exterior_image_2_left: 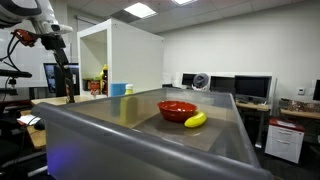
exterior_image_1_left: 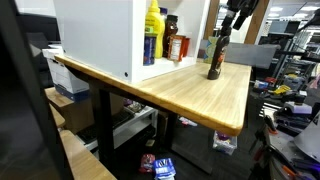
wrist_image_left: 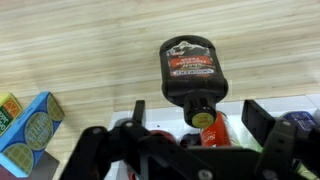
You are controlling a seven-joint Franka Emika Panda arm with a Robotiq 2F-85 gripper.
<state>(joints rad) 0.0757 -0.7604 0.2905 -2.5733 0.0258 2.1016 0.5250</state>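
We've got a white cabinet [exterior_image_1_left: 95,35] on the wooden worktop [exterior_image_1_left: 190,95], with a yellow bottle [exterior_image_1_left: 153,22] and a brown jar [exterior_image_1_left: 176,47] upright inside. We see a grey tub [exterior_image_2_left: 235,140] holding a red bowl [exterior_image_2_left: 177,109], with a banana [exterior_image_2_left: 195,120] just beside it. In the wrist view, a blue box [wrist_image_left: 28,128] lies on the worktop.

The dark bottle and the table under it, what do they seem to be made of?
Dark bottle: probably plastic, dark and slightly glossy, with soft highlights and a printed label; glass cannot be ruled out. Table: light wood or a wood laminate with a satin finish; plank-like grain lines show in the wrist view.
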